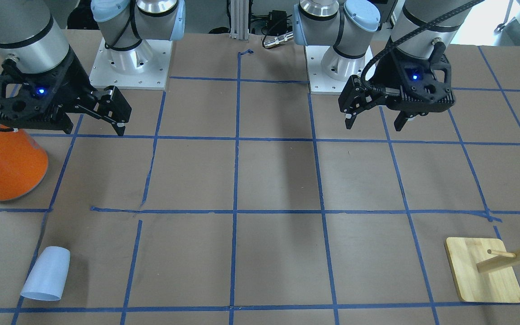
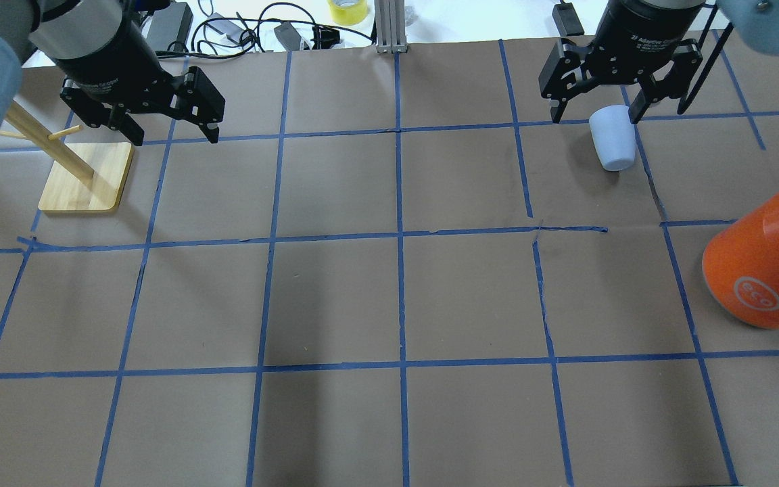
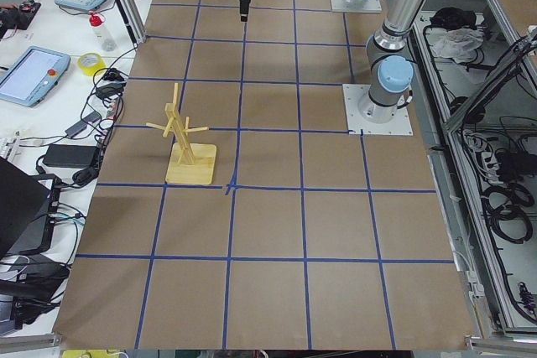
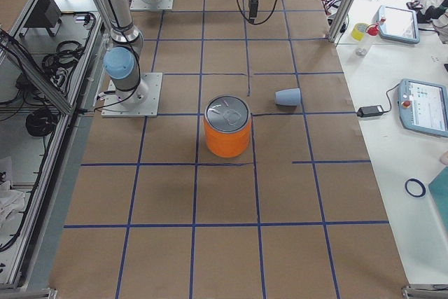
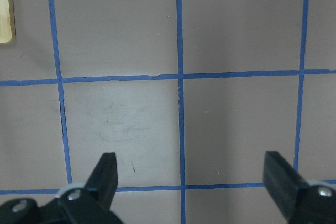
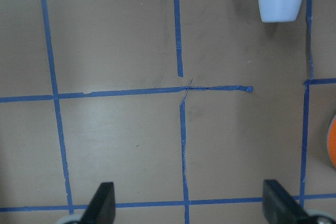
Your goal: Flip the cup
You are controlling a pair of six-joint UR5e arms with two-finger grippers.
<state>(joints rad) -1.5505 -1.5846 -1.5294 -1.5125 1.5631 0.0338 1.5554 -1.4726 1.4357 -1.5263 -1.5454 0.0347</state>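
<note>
- The right end effector (image 6: 189, 195) hung above the surface (image 2: 335, 297) with its two fingers spread wide and nothing between them.
- The left end effector (image 2: 174, 135) was also spread wide and empty, held in the air over the other half of the surface.
- The cup (image 1: 45, 274), small and pale blue-white, lay on its side on the robot's right half, far out towards the operators' edge.
- Its wider rim pointed away from the robot and its narrow base pointed back towards it.
- In the right wrist view the cup showed at the top edge, ahead of the fingertips and to one side, well apart from them.
- Neither end effector touched the cup.
- A large orange can (image 1: 5, 167) with a silver top stood upright on the same half, nearer the robot than the cup and apart from it.
- A wooden peg stand (image 2: 85, 179) on a flat square base stood on the robot's left half, near the left end effector.
- Blue tape lines (image 2: 399, 237) divided the brown surface into a grid of squares.
</note>
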